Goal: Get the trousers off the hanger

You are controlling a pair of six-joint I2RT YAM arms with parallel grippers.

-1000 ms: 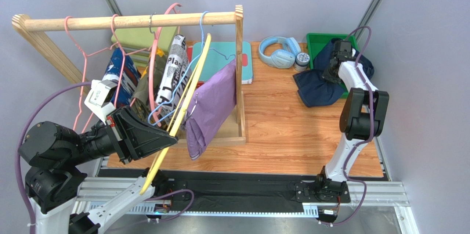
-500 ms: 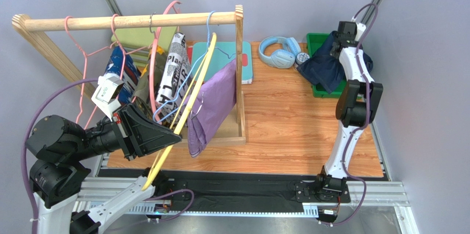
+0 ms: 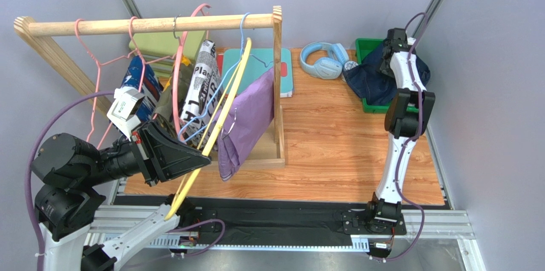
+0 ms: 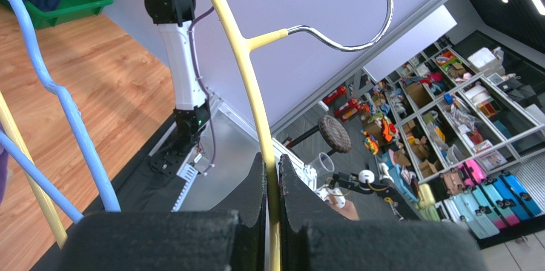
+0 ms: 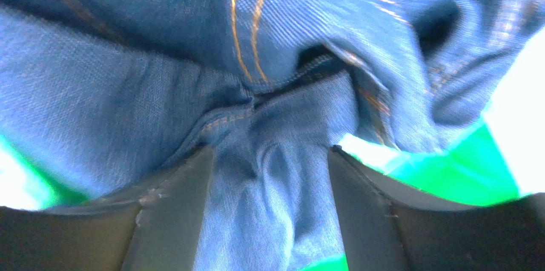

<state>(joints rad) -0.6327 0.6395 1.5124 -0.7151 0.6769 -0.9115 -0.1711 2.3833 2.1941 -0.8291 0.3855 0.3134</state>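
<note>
Right gripper (image 5: 270, 156) has its fingers wide apart over the trousers (image 3: 377, 83), which lie just below it and spill over the green bin (image 3: 366, 47) underneath. We judge the removal itself done, with the trousers already let go. That arm stands tall, stretched to the far corner, wrist tipped down. Our left gripper (image 4: 272, 175) pinches the bare yellow hanger (image 4: 260, 111) (hook free in the air), arm folded low.

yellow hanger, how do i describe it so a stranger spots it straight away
Find the wooden clothes rail at the scene's left, crowded with hangers. The yellow hanger slants across its front, clamped in the left gripper. Its neighbours, pink hangers and a blue hanger, hook over the rail.
</note>
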